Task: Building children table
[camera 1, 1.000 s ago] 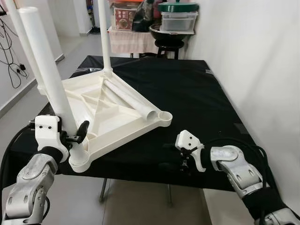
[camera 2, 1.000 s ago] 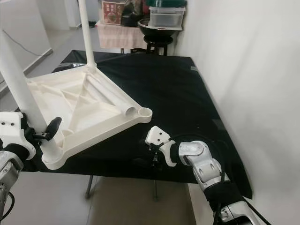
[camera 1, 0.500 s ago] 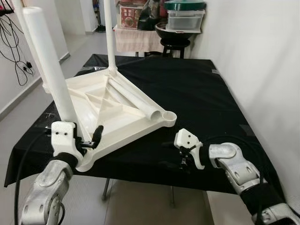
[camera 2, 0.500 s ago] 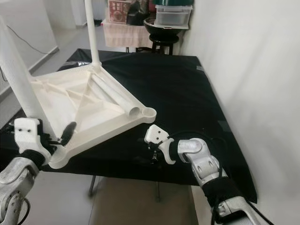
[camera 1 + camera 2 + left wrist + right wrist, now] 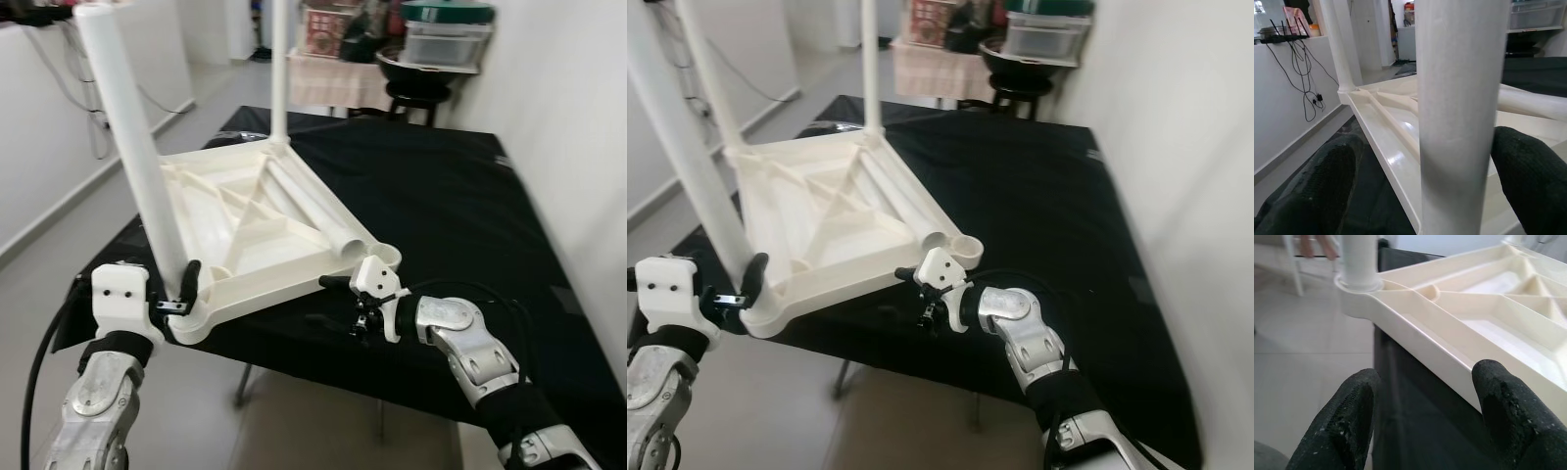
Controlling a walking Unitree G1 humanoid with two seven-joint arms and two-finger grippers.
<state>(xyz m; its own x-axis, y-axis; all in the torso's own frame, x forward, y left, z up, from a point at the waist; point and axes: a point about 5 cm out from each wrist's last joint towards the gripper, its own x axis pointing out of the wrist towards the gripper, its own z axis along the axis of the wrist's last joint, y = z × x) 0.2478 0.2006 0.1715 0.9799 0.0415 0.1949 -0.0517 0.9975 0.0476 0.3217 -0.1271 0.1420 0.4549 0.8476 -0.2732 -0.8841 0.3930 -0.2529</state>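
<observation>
A white children's table top (image 5: 245, 211) lies upside down on the black-covered table (image 5: 451, 186). A white leg (image 5: 137, 157) stands in its near left corner and another leg (image 5: 279, 69) in the far corner. A loose leg (image 5: 313, 206) lies across the top, ending beside an empty corner socket (image 5: 389, 257). My left gripper (image 5: 181, 294) is open, its fingers (image 5: 1533, 181) straddling the base of the near leg (image 5: 1459, 122). My right gripper (image 5: 331, 300) is open just off the top's near edge (image 5: 1449, 347), close to the empty socket.
A stool with a dark bowl and plastic boxes (image 5: 431, 59) and a small cloth-covered stand (image 5: 333, 83) are beyond the table. A white wall (image 5: 578, 117) runs along the right. Cables (image 5: 88, 108) hang on the left wall, with open floor (image 5: 59, 225) below.
The camera has shifted. My right gripper has moved closer to the table top's edge by the empty socket. My left gripper stays at the base of the near leg.
</observation>
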